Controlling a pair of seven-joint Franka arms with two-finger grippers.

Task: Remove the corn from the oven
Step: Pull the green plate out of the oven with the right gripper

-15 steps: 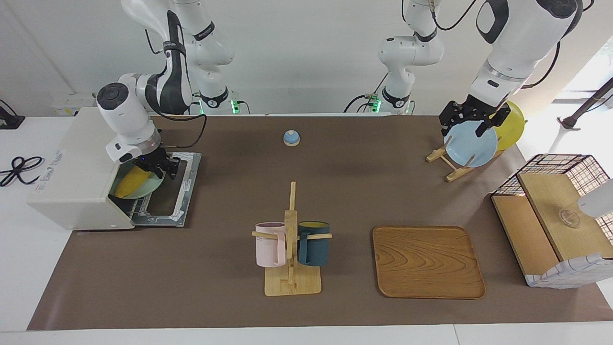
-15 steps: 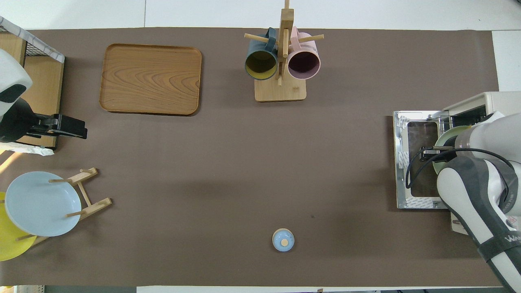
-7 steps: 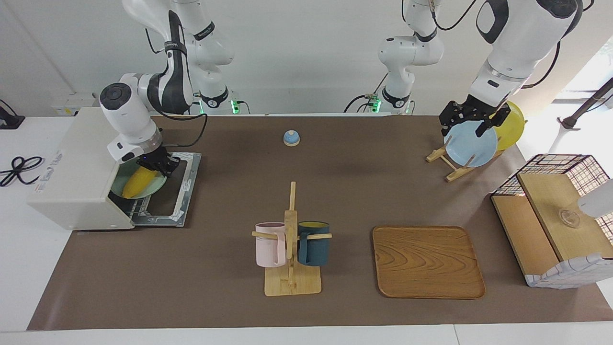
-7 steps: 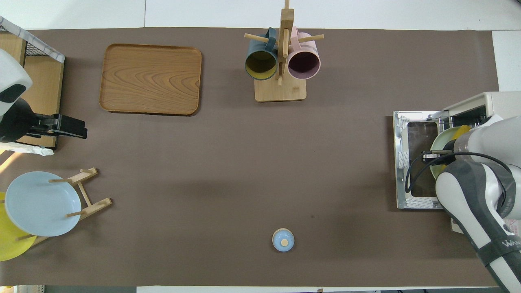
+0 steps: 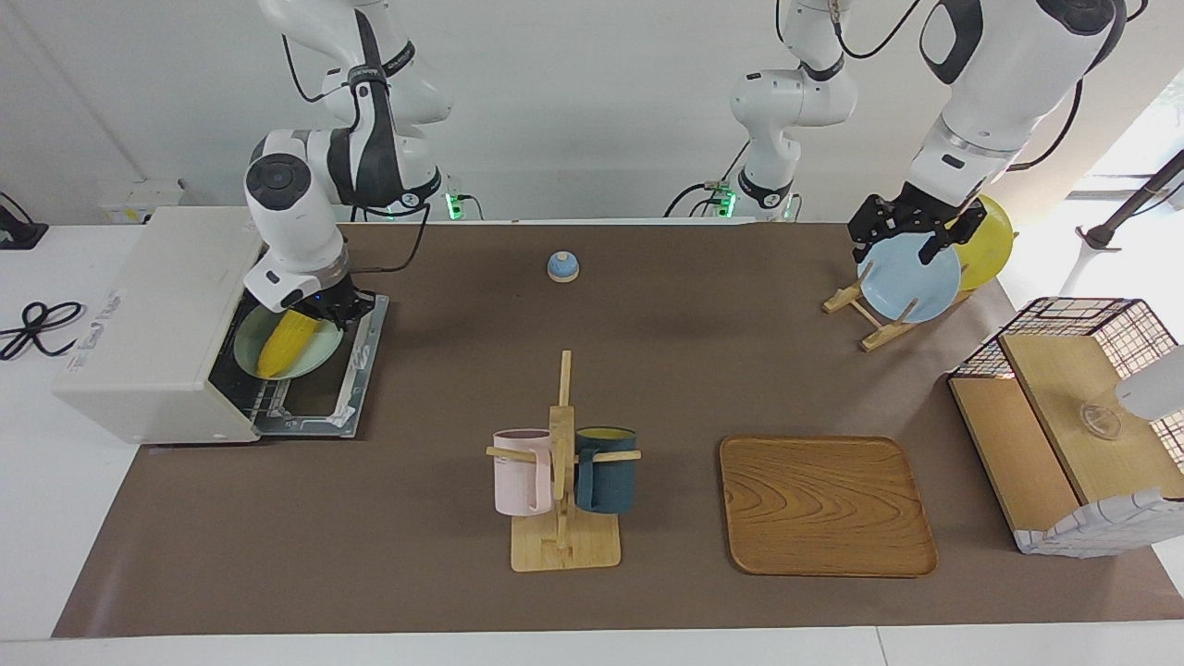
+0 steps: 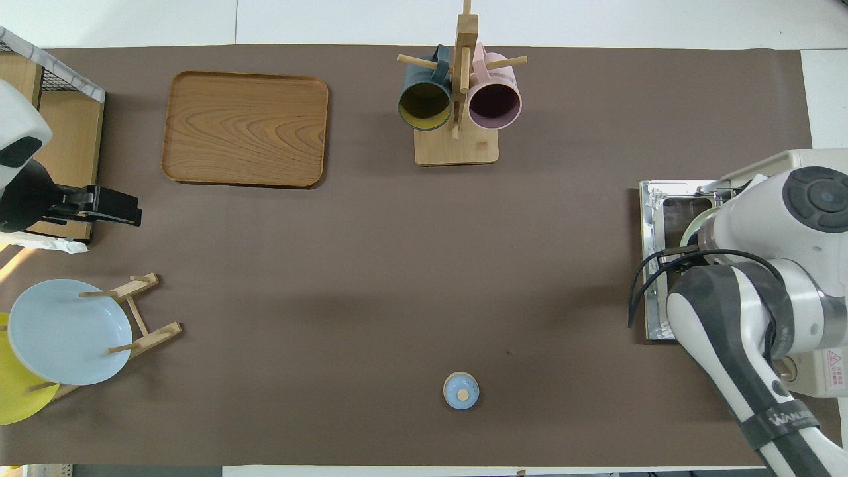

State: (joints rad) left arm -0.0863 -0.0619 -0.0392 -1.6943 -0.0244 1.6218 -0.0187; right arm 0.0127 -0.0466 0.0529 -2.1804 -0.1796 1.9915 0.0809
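Note:
The yellow corn (image 5: 285,339) lies on a pale green plate (image 5: 314,359). The plate sits half out of the off-white oven (image 5: 148,314), over its dropped-open door (image 5: 356,356). My right gripper (image 5: 331,311) is down at the plate's rim beside the corn's tip, shut on the rim. In the overhead view the right arm covers the corn; only a sliver of the plate (image 6: 691,230) and the door (image 6: 656,199) show. My left gripper (image 5: 911,242) hangs open and waits beside the wooden box.
A mug tree (image 5: 561,481) with a pink and a dark blue mug stands mid-table. Beside it lies a wooden tray (image 5: 826,504). A small blue bell (image 5: 562,266) sits near the robots. A wire-framed wooden box (image 5: 1073,407) stands at the left arm's end.
My right gripper has shut on the plate's rim and begun to draw the plate with the corn out of the oven, over the door. The left arm has not moved.

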